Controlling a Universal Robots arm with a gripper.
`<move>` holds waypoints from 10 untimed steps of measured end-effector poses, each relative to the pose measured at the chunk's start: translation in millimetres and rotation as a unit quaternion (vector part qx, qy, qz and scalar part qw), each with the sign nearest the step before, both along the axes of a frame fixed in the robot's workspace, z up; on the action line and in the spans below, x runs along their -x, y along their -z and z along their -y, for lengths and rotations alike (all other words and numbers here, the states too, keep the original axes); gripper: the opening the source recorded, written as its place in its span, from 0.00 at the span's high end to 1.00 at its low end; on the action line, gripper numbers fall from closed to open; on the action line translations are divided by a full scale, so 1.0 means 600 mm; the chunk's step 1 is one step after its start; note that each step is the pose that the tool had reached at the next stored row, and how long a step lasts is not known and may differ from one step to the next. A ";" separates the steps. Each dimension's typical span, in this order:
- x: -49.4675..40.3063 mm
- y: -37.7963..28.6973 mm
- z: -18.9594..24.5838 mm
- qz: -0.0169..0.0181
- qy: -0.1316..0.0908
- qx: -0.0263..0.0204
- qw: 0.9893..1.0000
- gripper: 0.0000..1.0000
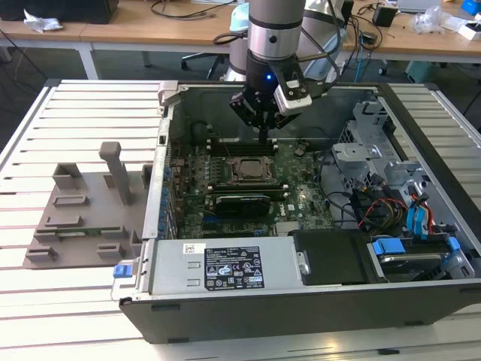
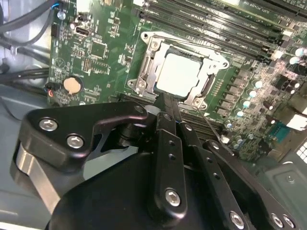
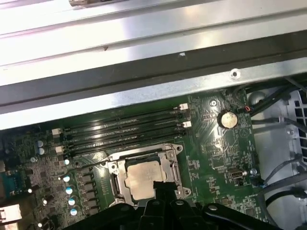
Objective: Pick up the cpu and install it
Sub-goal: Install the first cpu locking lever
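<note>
Even overhead room light, exterior view sharp. Glare washes the cpu (image 2: 178,75) lid just beyond the gripper (image 2: 168,103); gripper body close in, soft-focused, casting dim shadow.

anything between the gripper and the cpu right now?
Nothing visible. The cpu already lies in the socket on the motherboard, and in both wrist views the gripper sits at its near edge with no cable or part between them.
</note>
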State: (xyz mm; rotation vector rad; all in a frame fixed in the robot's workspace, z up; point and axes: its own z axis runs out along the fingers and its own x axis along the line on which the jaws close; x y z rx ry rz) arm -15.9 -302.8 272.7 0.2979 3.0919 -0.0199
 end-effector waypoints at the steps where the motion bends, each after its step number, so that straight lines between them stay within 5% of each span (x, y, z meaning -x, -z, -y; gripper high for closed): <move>1: 0.000 0.000 0.0000 0.000 -0.003 0.000 1.000 0.89; 10: 0.000 0.000 0.0001 0.000 -0.026 0.000 1.000 0.89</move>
